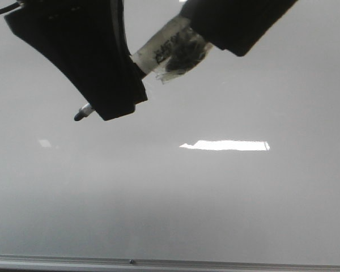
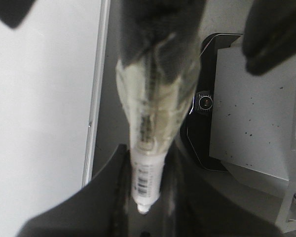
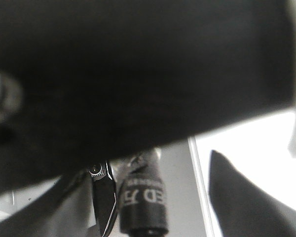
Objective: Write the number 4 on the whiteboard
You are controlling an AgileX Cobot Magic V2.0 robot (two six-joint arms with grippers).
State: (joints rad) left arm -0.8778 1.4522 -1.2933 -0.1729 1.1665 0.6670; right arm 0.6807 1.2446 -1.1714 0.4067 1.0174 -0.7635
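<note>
**A:** Where's the whiteboard (image 1: 215,192)?

**B:** It fills the front view, glossy pale grey, with bright strips of reflected light across its middle. Its thin silver frame (image 1: 158,263) runs along the near edge. In the left wrist view, the board is the white area on one side, with the frame beside it.

**A:** And the marker (image 1: 158,54)?

**B:** It lies aslant over the far part of the board, its white barrel wrapped in crumpled clear tape. Its dark tip (image 1: 79,115) pokes out at the lower left, just past the left fingers (image 1: 96,68).

**A:** Do those fingers have hold of it?

**B:** They look closed around the barrel. In the left wrist view, the taped marker runs down the middle with dark finger shapes close on both sides.

**A:** Is the tip touching the board?

**B:** I cannot tell.

**A:** And the right fingers (image 1: 238,25)?

**B:** They are the black bulk at the far right, covering the marker's other end. The right wrist view is mostly blocked by something black and blurred, so I cannot tell how far they are open.
</note>
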